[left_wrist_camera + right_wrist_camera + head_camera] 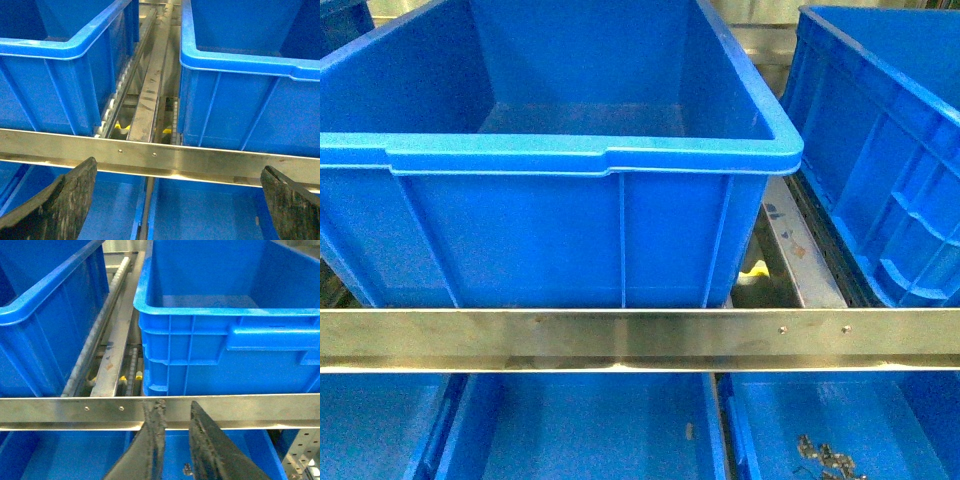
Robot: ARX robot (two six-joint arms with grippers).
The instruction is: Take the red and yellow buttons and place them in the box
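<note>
Nowhere across the three views did a red or yellow button show itself; small grey metal parts [825, 458] lay on the floor of the lower right bin [880, 420], but nothing with a domed coloured cap. Going by the task wording alone, such buttons would likely be light, rigid and smooth on the cap, apt to roll or slip, so a pinch across the body under the cap would probably hold better than one on the dome. Where they lay could not be told.

The left gripper [177, 200] was spread wide, its two dark pads at opposite edges of the left wrist view with nothing between them. The right gripper [175, 440] was nearly closed, a thin gap left between its pads and nothing held in it. Both hung over the lower bins, just short of the steel crossbar [640, 338].

Behind that bar stood the large blue crate [560, 150], apparently empty, with a second blue crate [890, 150] beside it, and a roller rail [150, 95] running between them, yellow flecks visible beneath it.
</note>
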